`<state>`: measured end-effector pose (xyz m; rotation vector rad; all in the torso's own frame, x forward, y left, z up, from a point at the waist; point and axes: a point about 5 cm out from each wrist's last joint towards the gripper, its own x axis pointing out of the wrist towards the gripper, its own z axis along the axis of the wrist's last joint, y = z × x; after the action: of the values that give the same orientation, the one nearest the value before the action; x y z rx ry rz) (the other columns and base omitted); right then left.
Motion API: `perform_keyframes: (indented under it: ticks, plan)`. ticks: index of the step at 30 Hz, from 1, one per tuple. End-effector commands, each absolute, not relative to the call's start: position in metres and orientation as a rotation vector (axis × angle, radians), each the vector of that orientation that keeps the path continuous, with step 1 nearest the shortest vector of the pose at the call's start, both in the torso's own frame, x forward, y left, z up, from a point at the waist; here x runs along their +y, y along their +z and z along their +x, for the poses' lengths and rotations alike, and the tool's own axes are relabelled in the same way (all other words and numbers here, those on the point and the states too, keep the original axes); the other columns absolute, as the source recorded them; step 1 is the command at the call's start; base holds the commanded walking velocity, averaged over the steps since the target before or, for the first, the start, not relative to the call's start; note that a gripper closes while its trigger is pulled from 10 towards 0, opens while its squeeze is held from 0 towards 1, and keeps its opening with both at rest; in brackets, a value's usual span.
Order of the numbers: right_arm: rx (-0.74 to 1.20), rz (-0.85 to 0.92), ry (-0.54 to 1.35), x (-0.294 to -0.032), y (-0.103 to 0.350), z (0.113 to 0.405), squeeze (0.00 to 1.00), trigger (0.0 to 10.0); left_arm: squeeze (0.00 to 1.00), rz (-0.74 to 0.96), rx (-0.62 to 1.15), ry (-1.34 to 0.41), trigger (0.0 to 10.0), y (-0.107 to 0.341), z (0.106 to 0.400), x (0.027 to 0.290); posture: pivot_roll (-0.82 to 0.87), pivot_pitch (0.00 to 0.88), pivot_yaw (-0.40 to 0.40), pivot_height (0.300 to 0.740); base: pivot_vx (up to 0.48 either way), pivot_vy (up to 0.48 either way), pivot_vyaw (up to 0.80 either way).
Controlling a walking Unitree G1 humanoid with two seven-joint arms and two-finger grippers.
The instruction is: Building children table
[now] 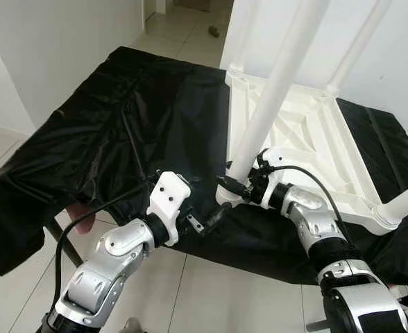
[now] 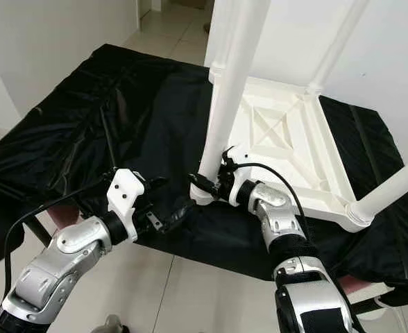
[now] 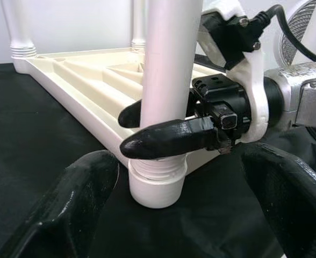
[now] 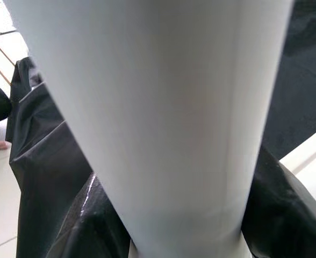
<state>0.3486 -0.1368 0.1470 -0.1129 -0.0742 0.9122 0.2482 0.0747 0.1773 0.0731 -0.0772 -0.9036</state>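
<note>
Upturned white plastic children's table [image 1: 308,132] is laid on black-sheeted bench [image 1: 121,118], legs up.
Near-corner white tubular leg [image 1: 273,90] is clamped low by right pincer [image 3: 163,129]; left pincer [image 1: 214,216] is held open just beside it, nothing gripped.

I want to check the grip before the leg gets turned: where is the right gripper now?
The right gripper is clamped around the base of the near white table leg, just above its corner socket on the upturned tabletop, with the open left gripper beside it.
</note>
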Motion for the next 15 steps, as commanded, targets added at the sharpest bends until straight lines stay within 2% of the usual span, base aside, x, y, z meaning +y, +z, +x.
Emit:
perform_keyframes:
  ticks: [1, 2, 3, 11, 15]
  plan:
    - [-0.036, -0.114, 0.907, -0.141, 0.136, 0.344, 0.00, 1.6, 0.00, 0.070, -0.066, -0.937, 10.0, 0.176, 0.245, 0.072, 0.14, 0.093, -0.122, 0.740, 0.000, 0.000, 0.00]
    - [-0.036, -0.114, 0.907, -0.141, 0.136, 0.344, 0.00, 1.6, 0.00, 0.070, -0.066, -0.937, 10.0, 0.176, 0.245, 0.072, 0.14, 0.093, -0.122, 0.740, 0.000, 0.000, 0.00]
    - [-0.052, -0.105, 0.886, -0.142, 0.138, 0.341, 0.00, 10.0, 0.00, 0.068, -0.066, -0.940, 10.0, 0.176, 0.245, 0.071, 0.13, 0.097, -0.121, 0.740, 0.000, 0.000, 0.00]
    - [-0.078, -0.083, 0.769, -0.143, 0.142, 0.334, 0.00, 10.0, 0.00, 0.061, -0.061, -0.958, 10.0, 0.174, 0.244, 0.068, 0.11, 0.103, -0.118, 0.740, 0.000, 0.000, 0.00]
    - [-0.057, -0.070, 0.605, -0.135, 0.145, 0.328, 0.00, 10.0, 0.00, 0.061, -0.051, -0.969, 10.0, 0.172, 0.243, 0.067, 0.10, 0.106, -0.110, 0.740, 0.000, 0.000, 0.00]
